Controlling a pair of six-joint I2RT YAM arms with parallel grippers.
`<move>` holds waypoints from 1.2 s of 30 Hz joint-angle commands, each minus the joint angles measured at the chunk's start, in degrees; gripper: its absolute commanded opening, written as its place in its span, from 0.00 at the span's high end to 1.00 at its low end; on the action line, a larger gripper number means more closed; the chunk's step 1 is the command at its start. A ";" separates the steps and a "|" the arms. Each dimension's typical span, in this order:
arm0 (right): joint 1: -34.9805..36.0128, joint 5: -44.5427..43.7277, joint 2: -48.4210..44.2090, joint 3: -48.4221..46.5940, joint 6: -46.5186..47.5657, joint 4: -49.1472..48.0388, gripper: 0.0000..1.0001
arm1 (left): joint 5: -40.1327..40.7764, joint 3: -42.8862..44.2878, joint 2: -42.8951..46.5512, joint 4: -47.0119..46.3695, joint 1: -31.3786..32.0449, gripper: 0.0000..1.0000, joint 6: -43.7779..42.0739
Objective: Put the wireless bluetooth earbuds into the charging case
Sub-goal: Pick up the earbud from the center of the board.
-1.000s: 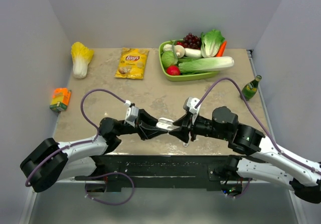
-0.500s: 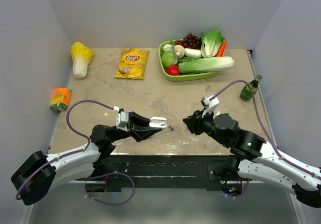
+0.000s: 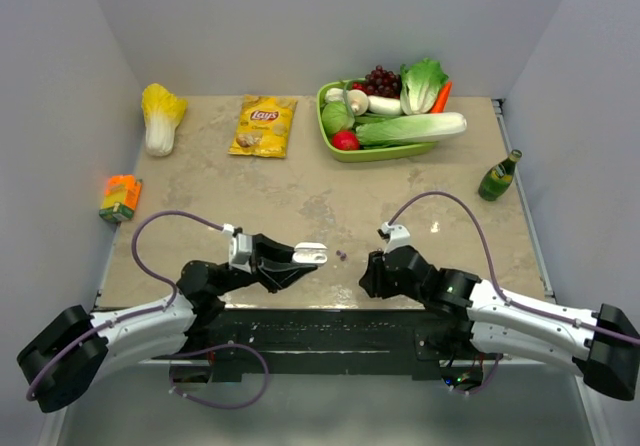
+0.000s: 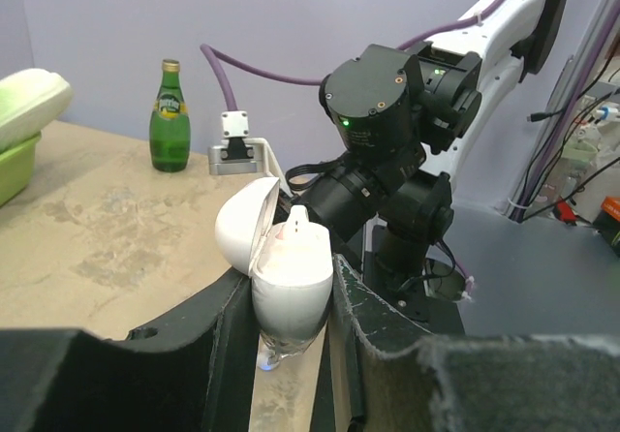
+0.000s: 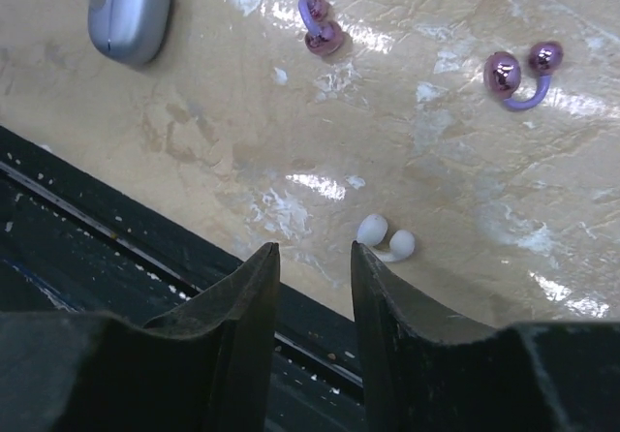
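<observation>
The white charging case stands upright with its lid swung open, and my left gripper is shut on its body; it shows in the top view as the white case. A white earbud tip sticks up from the case. My right gripper hangs open over the table's near edge with nothing between its fingers. A white earbud lies on the table just beyond its right fingertip. Two lilac-purple earbuds lie farther out; one purple earbud shows from above.
A closed lilac-grey case lies on the table to the left of the purple buds. A green bottle stands at the right, with a vegetable tray, chip bag, cabbage and orange carton farther back. The black base rail borders the near edge.
The two grippers have parted. My right arm has drawn back and swung down to the table's near edge. My left gripper has pulled left, still holding the case.
</observation>
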State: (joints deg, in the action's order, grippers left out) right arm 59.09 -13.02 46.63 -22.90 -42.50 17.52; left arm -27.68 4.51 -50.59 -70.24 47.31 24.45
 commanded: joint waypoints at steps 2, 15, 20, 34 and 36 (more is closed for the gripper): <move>0.15 2.12 4.34 -1.54 -2.50 -2.41 0.63 | 2.02 -1.43 -1.62 -7.28 2.43 1.00 -0.89; 0.15 -4.56 -0.66 4.09 -14.97 2.43 1.00 | 2.46 -3.02 -3.20 -9.22 3.49 1.00 -1.16; 0.15 -4.91 1.53 4.53 -17.09 3.22 1.00 | 2.10 -3.37 -3.55 -9.83 3.49 1.00 -0.98; 0.15 -5.97 8.30 5.49 -19.29 -1.08 1.00 | 2.19 -6.18 -3.38 -11.76 3.67 1.00 0.07; 0.15 -6.93 9.88 4.88 -18.85 -1.78 1.00 | 2.37 -6.27 -3.38 -11.76 3.67 1.00 0.07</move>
State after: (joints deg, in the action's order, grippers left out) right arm 59.13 -16.21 54.04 -17.65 -60.45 16.23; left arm -25.89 2.98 -54.15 -72.73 50.72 24.69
